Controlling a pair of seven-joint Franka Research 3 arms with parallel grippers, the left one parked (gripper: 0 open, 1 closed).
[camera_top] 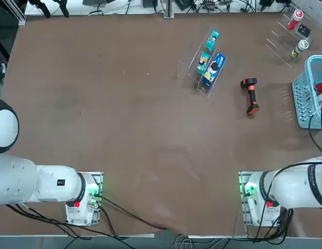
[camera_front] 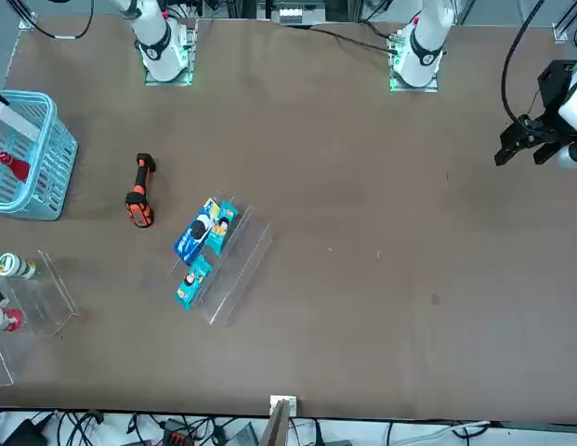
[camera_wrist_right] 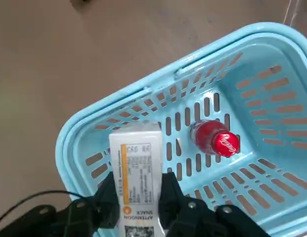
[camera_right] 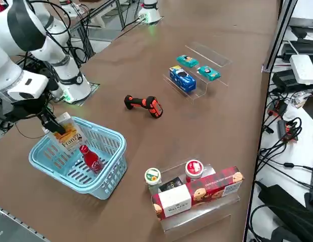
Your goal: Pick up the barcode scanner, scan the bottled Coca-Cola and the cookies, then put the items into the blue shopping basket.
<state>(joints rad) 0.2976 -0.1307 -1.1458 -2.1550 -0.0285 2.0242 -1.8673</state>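
Going from my left to my right, I'm seeing the clear tray (camera_right: 200, 83) sitting well out ahead and to the left of my hand, carrying a blue packet (camera_top: 214, 69) and two small teal packets (camera_right: 187, 61). Nearer, directly off to the hand's left, the barcode scanner (camera_top: 250, 96) is lying on the table (camera_top: 135, 114), apart from the basket. Ahead of the hand, beyond the basket, the pale bottle with a green cap (camera_top: 300, 49) and a red bottle with a white cap (camera_top: 294, 19) are standing on a clear stand, with a small dark packet (camera_top: 303, 31) between them. A long red box with cookie pictures (camera_right: 216, 189) is lying across the front of that group, on its side nearest the right side camera. The blue shopping basket (camera_right: 80, 159) is sitting below and ahead of the hand, and the bottled Coca-Cola (camera_wrist_right: 215, 138) is resting inside it, just ahead of what I'm holding. My right gripper (camera_wrist_right: 140, 190) is hovering over the basket's end nearest the arm, closing its two fingers on the cookies (camera_wrist_right: 138, 168), one on each side of the white box. The box is hanging upright with its lower part within the rim; whether it's touching the basket floor, I can't tell.
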